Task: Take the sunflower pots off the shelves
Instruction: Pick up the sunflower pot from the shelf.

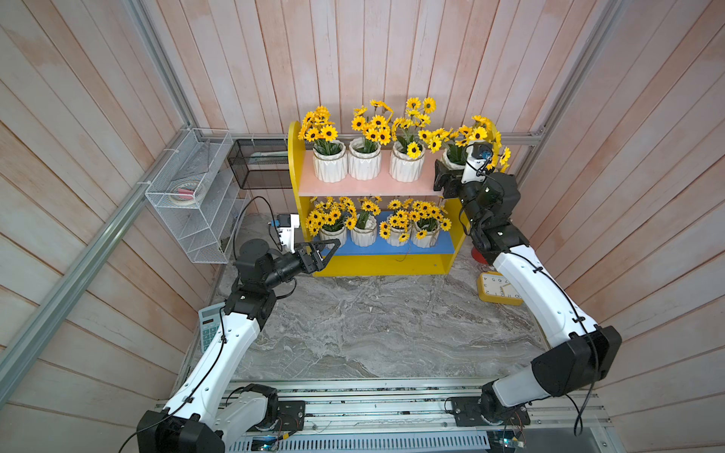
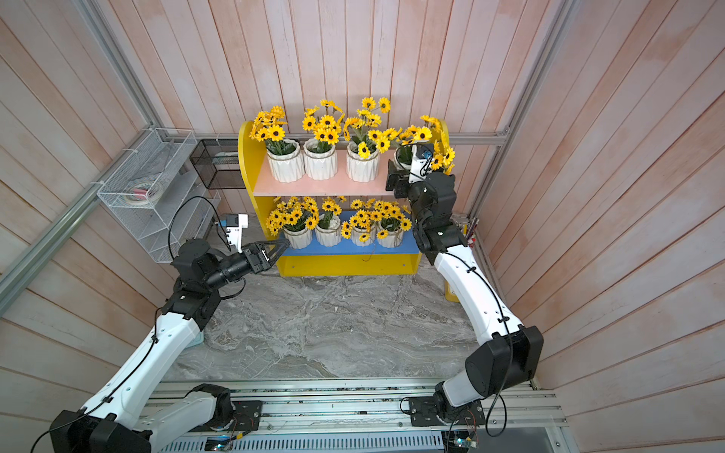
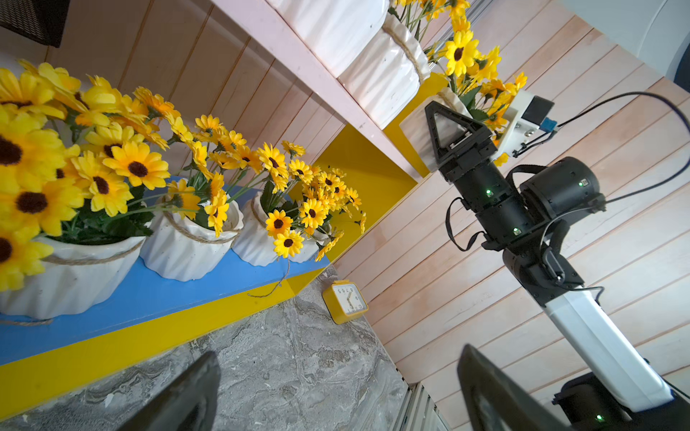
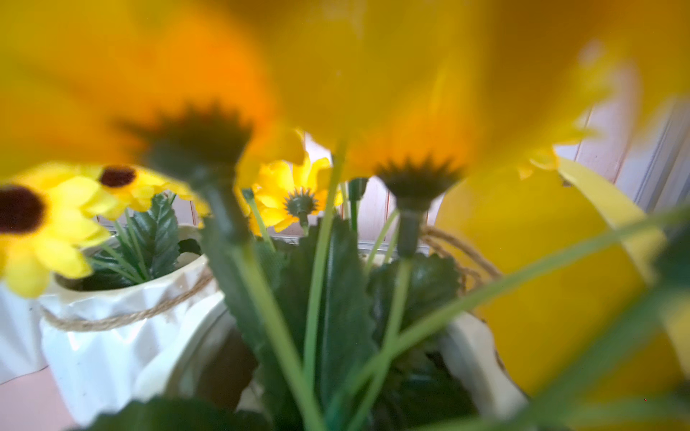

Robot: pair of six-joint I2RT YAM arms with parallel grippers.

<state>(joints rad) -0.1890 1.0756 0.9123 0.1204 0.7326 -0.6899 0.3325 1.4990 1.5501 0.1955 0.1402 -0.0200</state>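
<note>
All eight sunflower pots [image 1: 329, 166] are seen on the shelves [image 1: 392, 266]; none is removed. The left gripper [image 1: 332, 253] is held wide, the right gripper [image 1: 442, 178] spread around the upper-right pot [image 1: 451, 161].

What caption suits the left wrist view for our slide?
Sunflower pots on the blue board; above, the right gripper at a pot on the pink board.

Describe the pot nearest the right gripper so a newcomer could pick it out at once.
Find the yellow shelf unit against the back wall and its pink upper board. The pot stands at that board's right end; alone of the four there, it has the right gripper at it.
</note>
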